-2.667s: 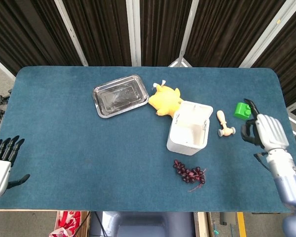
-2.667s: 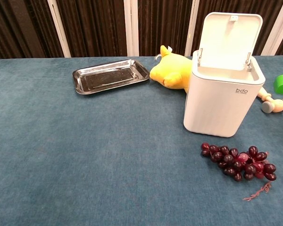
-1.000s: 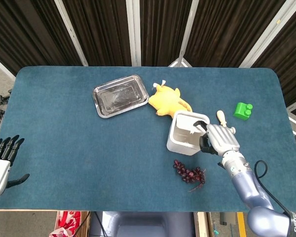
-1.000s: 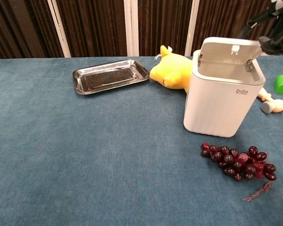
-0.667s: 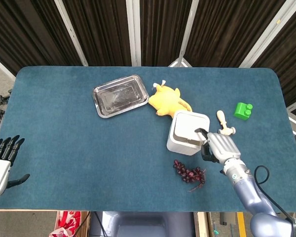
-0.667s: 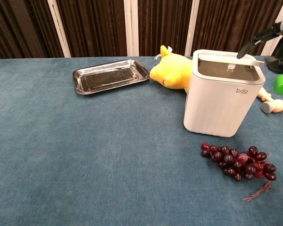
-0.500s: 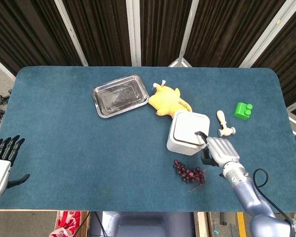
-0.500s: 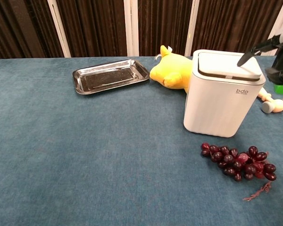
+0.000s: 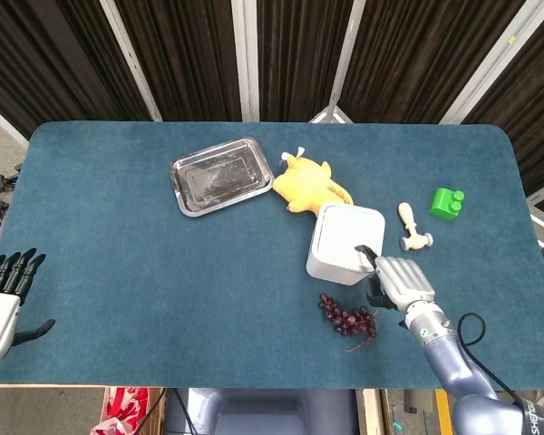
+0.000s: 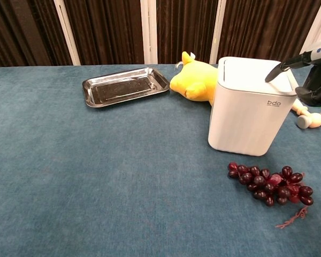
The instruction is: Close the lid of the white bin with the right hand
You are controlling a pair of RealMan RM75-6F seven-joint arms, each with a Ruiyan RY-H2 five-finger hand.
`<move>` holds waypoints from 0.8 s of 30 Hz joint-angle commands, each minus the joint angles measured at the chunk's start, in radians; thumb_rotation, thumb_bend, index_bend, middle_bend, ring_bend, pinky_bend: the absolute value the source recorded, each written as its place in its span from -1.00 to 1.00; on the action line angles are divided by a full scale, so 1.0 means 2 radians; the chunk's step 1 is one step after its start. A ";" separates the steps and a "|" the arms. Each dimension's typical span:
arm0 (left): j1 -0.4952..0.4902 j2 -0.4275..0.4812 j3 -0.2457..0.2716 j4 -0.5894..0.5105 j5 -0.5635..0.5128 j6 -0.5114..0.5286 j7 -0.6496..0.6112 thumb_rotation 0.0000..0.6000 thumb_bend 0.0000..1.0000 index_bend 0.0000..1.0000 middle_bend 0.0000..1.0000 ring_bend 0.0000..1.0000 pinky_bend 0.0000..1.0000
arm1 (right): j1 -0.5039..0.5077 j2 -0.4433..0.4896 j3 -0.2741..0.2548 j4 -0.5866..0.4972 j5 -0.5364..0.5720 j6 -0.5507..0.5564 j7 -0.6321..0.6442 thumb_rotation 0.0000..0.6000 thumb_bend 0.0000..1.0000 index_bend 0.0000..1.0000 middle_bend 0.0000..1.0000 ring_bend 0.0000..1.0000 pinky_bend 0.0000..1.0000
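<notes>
The bin (image 10: 250,107) is standing near the middle of the table (image 9: 118,263), and its lid (image 10: 254,72) is lying flat on top, apparently closed. The right hand (image 9: 397,281) is hovering at the bin's near right corner with one fingertip (image 10: 269,75) reaching onto the lid's right edge; the other fingers look loosely curled, holding nothing, though their exact lie is hard to tell. The left hand (image 9: 2,299) is resting far to the bin's left at the table's edge, fingers straight and side by side, with the thumb held apart.

In my judgement the risk lies in the withdrawal. If the fingertip is dragging sideways while leaving, it could catch the lid's rim and pop it up again, or nudge the light bin toward the toy (image 9: 308,186) touching its far side. Pressing harder off-centre could tip the bin leftward. Whether the lid has latched cannot be told.

Room around the bin is uneven. The grapes (image 9: 349,319) are lying just in front of it, close under the right wrist, so a low pull-back could sweep them. The wooden toy hammer is lying just right of the bin, the green block (image 9: 446,203) farther right. The tray (image 9: 220,175) is sitting well to the bin's far left. Straight up and back toward the near edge looks the freest way out.
</notes>
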 commanded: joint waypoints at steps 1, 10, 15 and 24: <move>0.000 0.000 0.000 0.000 0.000 0.000 0.000 1.00 -1.00 -1.00 -1.00 -1.00 -1.00 | -0.003 0.004 0.011 -0.002 -0.012 0.012 0.012 1.00 0.46 -0.72 0.62 0.68 0.54; 0.002 0.001 0.000 0.000 0.000 0.004 -0.001 1.00 -1.00 -1.00 -1.00 -1.00 -1.00 | -0.064 0.037 0.018 0.000 -0.161 0.074 0.055 1.00 0.41 -0.97 0.40 0.36 0.30; 0.003 0.001 0.001 -0.001 -0.001 0.004 0.000 1.00 -1.00 -1.00 -1.00 -1.00 -1.00 | -0.125 0.035 -0.024 0.027 -0.270 0.096 0.078 1.00 -0.16 -1.00 -0.54 -0.60 -0.45; 0.008 0.001 0.004 -0.006 0.003 0.008 0.006 1.00 -1.00 -1.00 -1.00 -1.00 -1.00 | -0.262 -0.018 -0.122 0.166 -0.499 0.190 0.128 1.00 -0.42 -1.00 -1.00 -1.00 -1.00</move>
